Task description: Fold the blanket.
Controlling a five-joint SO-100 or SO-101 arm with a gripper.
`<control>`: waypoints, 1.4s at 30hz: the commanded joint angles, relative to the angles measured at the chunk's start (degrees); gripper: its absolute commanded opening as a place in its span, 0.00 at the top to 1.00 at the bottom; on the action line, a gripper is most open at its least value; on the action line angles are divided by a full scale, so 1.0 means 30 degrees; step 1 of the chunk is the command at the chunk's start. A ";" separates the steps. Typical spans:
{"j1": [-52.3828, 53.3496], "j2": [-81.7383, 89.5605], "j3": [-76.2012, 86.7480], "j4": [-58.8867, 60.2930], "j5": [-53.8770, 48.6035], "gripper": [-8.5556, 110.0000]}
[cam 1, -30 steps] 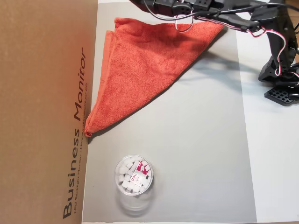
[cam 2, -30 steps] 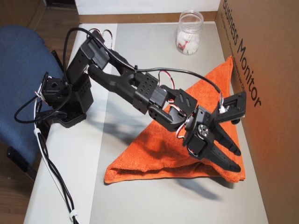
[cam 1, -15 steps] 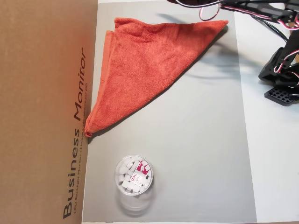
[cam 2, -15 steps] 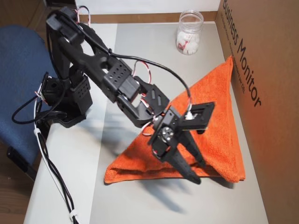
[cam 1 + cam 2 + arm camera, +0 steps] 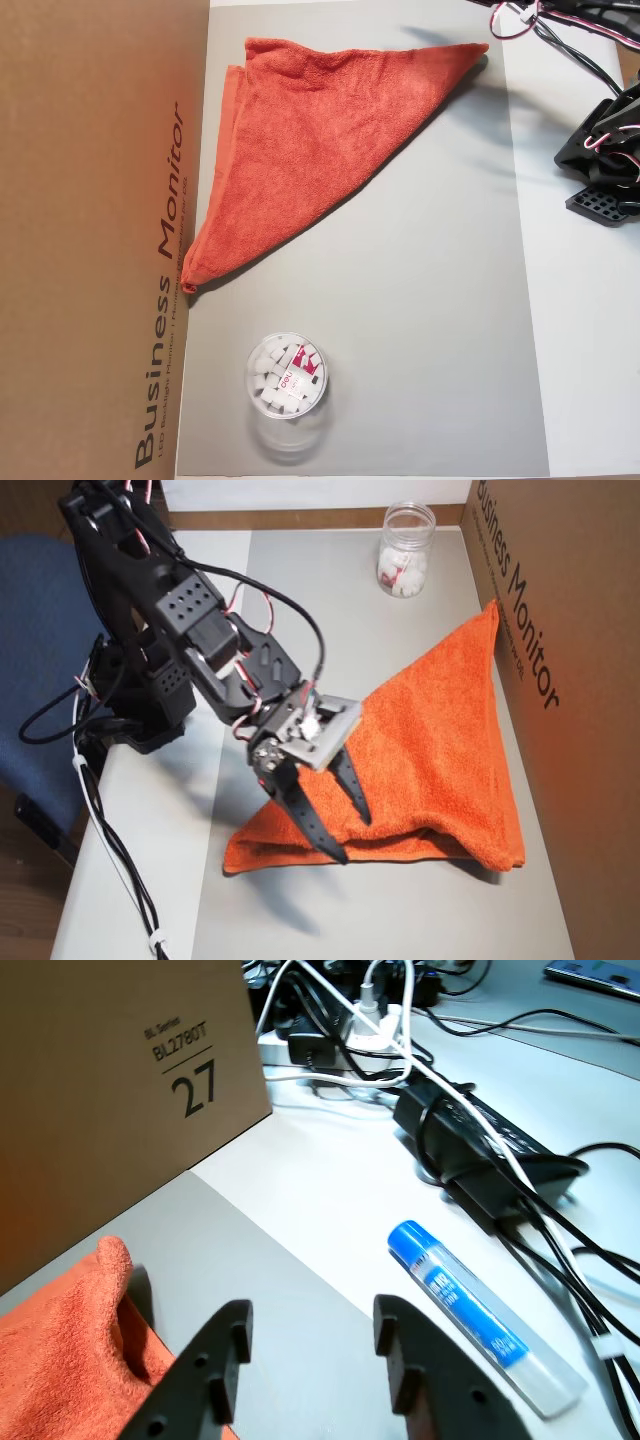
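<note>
The orange-red blanket [image 5: 300, 140] lies folded into a triangle on the grey mat [image 5: 430, 300], with its long edge running diagonally. It also shows in an overhead view [image 5: 440, 750] and at the lower left of the wrist view [image 5: 60, 1350]. My gripper [image 5: 352, 838] is open and empty, hovering over the blanket's pointed corner with its fingers pointing nearly level. In the wrist view the gripper [image 5: 312, 1320] is beside that corner, with grey mat showing between the black fingers [image 5: 215, 1360]. The gripper is out of frame in the other overhead view.
A large cardboard monitor box [image 5: 90, 240] borders the mat along the blanket's side. A clear jar [image 5: 287, 375] of white pieces stands on the mat. A blue-capped glue stick [image 5: 470, 1310], a power brick and cables [image 5: 480, 1150] lie on the white table beyond the mat's edge.
</note>
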 commanded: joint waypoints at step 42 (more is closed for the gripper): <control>0.2227 1.1543 0.9668 1.2188 1.6465 0.76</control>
